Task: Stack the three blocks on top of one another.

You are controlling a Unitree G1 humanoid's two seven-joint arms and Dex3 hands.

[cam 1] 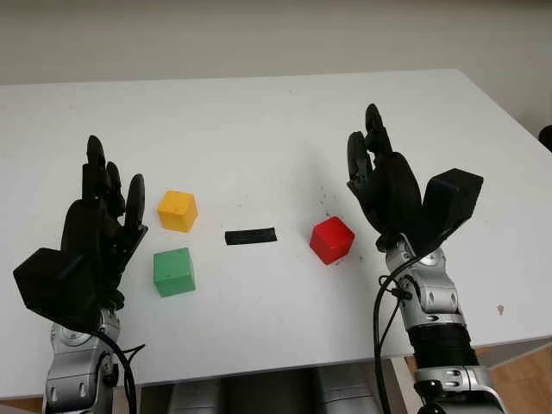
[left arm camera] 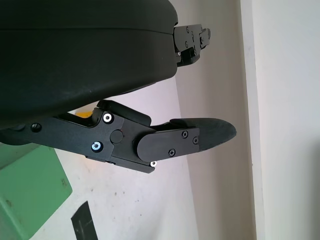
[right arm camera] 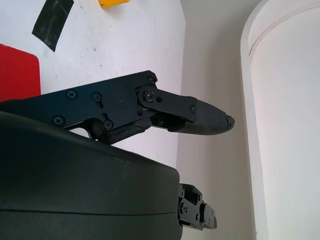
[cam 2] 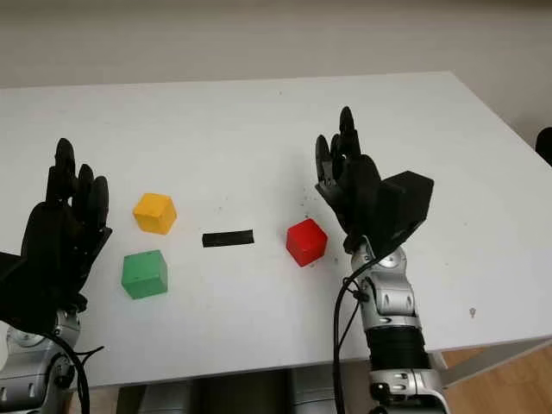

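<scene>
Three blocks lie apart on the white table point(cam 1: 259, 129). The yellow block point(cam 1: 177, 210) is at the left, with the green block point(cam 1: 173, 271) just in front of it. The red block point(cam 1: 331, 240) sits to the right of centre. My left hand point(cam 1: 108, 194) is open, raised just left of the green and yellow blocks. My right hand point(cam 1: 371, 159) is open too, held up just right of the red block and holding nothing. In the left wrist view the green block point(left arm camera: 30, 192) lies close by the hand; the right wrist view has the red block point(right arm camera: 17, 70) beside the palm.
A short strip of black tape point(cam 1: 250, 235) lies on the table between the yellow and red blocks. The table's front edge runs close to both forearms, and its right edge point(cam 1: 509, 121) slants away at the right.
</scene>
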